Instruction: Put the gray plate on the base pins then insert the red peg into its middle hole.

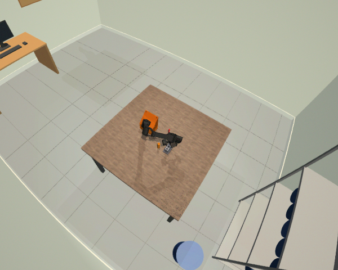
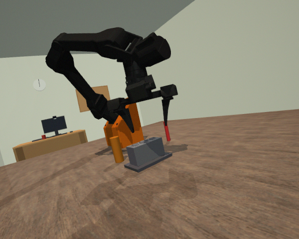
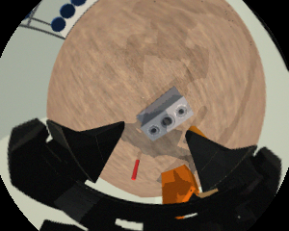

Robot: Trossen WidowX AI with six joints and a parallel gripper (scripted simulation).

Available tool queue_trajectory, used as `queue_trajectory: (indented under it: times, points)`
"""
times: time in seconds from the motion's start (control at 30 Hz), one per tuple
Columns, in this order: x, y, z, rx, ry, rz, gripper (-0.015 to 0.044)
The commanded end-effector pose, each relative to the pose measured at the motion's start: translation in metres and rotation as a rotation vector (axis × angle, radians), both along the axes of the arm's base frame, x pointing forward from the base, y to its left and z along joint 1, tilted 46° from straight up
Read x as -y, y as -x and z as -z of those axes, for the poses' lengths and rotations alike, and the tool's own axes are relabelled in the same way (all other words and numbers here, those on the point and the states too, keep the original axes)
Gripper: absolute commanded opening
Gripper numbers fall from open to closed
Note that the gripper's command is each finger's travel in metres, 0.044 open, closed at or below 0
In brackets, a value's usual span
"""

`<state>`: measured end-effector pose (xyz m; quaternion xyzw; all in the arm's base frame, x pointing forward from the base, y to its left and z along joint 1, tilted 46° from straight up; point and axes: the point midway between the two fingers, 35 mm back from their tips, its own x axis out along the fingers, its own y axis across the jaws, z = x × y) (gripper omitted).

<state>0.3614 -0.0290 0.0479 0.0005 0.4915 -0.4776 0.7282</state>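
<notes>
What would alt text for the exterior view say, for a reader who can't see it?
A black robot arm holds its open gripper above a gray plate seated on its darker base on a wooden table. An orange cylinder stands to the plate's left in the picture; the red peg is behind it to the right.

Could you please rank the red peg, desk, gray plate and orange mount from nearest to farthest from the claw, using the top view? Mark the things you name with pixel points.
From the claw [image 1: 169, 143] [image 2: 149, 128] [image 3: 156, 129]:
1. Gray plate [image 1: 167, 148] [image 2: 147, 151] [image 3: 174, 116], just below it in the picture.
2. Red peg [image 1: 169, 130] [image 2: 167, 133] [image 3: 135, 169], above it.
3. Orange mount [image 1: 152, 116] [image 2: 138, 133] [image 3: 175, 188], upper left.
4. Desk [image 1: 32, 41] [image 2: 52, 144], far upper left, off the table.
</notes>
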Motion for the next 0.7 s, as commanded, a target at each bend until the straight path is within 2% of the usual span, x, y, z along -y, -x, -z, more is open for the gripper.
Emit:
queue_trajectory:
  times: [0.0, 0.67]
  points:
    - [-0.005, 0.004, -0.022, 0.49, -0.018, 0.489, 0.044]
    - [0.002, 0.015, -0.019, 0.53, -0.019, 0.531, 0.044]
